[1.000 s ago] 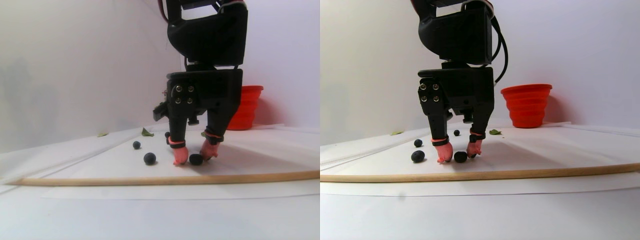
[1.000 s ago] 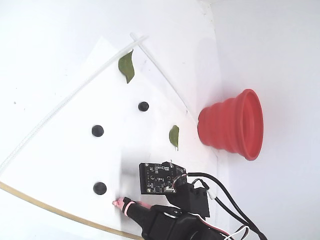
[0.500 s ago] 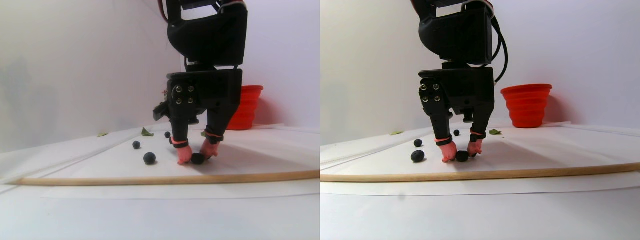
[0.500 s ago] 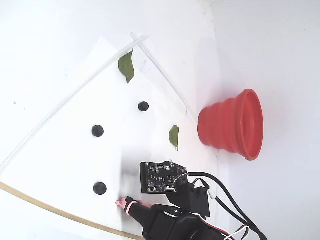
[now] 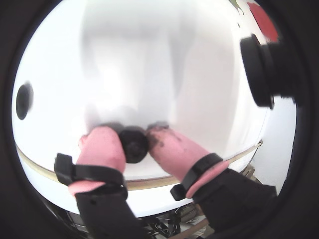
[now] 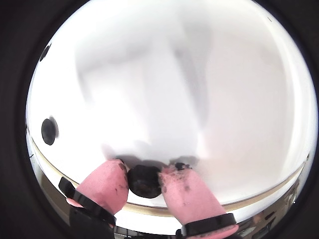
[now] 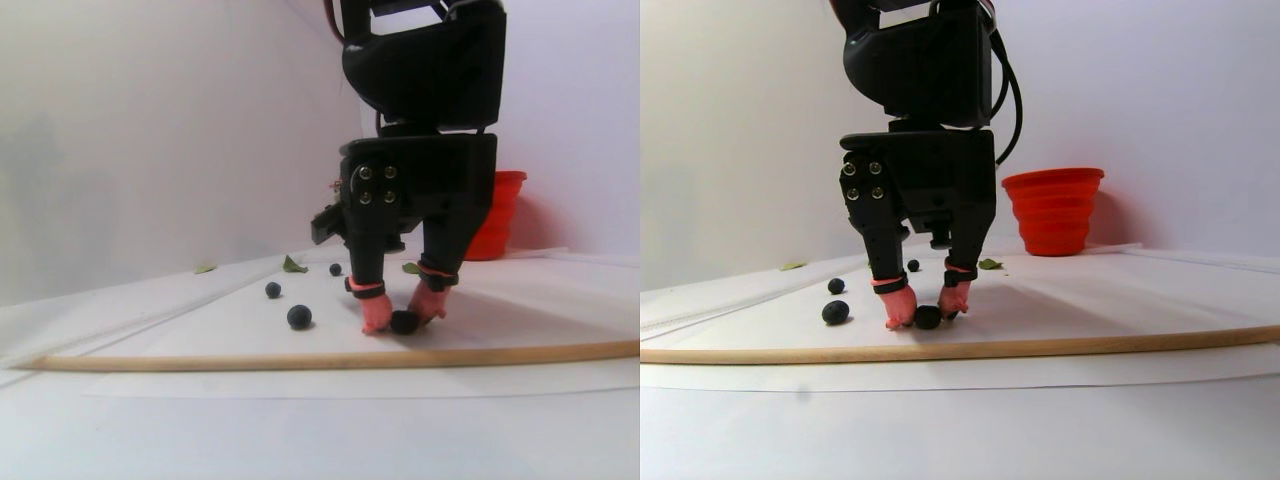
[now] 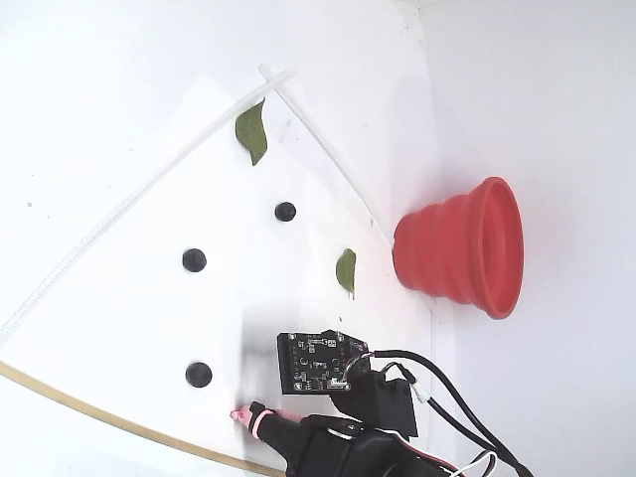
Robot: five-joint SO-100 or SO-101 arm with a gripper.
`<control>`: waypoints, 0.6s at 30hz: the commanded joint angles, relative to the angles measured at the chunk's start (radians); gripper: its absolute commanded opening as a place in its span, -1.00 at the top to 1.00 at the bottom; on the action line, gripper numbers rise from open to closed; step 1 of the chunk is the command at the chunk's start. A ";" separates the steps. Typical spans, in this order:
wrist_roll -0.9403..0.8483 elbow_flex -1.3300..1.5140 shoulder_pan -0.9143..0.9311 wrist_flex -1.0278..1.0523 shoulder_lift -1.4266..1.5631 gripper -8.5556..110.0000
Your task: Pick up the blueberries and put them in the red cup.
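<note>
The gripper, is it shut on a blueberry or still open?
Shut on a blueberry: in both wrist views the pink fingertips of the gripper press its two sides, low on the white board.

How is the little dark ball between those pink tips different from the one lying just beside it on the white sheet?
The pinched blueberry sits between the tool's pink fingertips, which press it from both sides; the free blueberry lies alone, touched by nothing. In the fixed view the free one shows plainly, while the arm hides the pinched one. Both rest on the white sheet, and both are small, round and blue-black, looking much alike.
</note>
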 commanded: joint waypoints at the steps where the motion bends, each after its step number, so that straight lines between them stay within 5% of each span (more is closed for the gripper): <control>1: -0.012 -0.029 0.012 0.006 0.098 0.66; 18: -0.028 -0.069 0.072 0.057 0.204 0.66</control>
